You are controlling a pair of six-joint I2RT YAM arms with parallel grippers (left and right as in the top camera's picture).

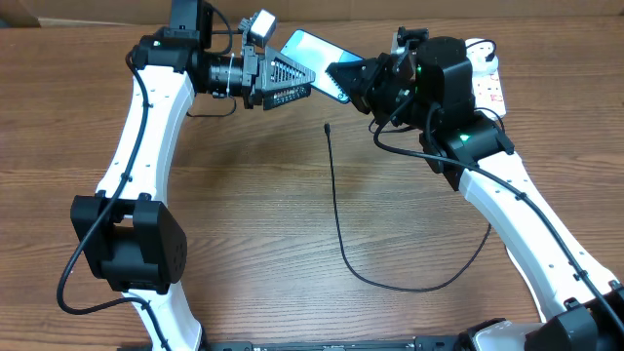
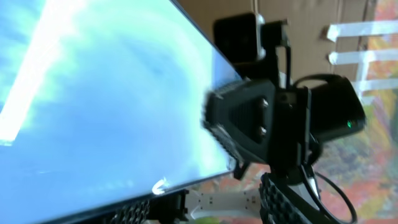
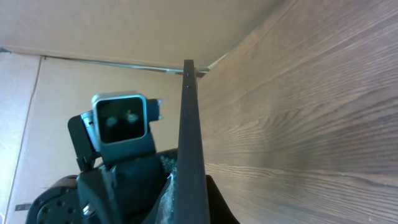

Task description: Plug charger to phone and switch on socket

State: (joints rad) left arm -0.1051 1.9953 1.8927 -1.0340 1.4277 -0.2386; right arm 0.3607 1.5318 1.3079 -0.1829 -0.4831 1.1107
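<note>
Well, your right tool [image 1: 341, 80] is clamped shut on the phone [image 1: 310, 49], which it holds clear of the tabletop [image 1: 234, 224] close to the far edge, about midway along it. You can see from the right wrist view that the phone stands edge-on between that tool's fingers, its thin dark side running straight up the middle. Its light blue screen glows and faces the left arm's camera, filling most of that view.

Your left tool [image 1: 307, 83] sits just beside the phone on the opposite side, pointing at the right tool. Its jaws stand partly apart, and nothing can be seen clamped between them. One finger lies at the phone's lower edge, the other clear of its corner; you cannot tell from these views whether either actually touches it.

The charger [image 1: 334, 205] lies loose on the tabletop, apart from both tools. Its connector tip [image 1: 327, 127] rests near the middle, below the phone, and the black cable runs toward the near edge, then curves round to the right under the right arm.

The socket [image 1: 492, 88] lies by the far edge toward the right corner, partly hidden behind the right arm.
</note>
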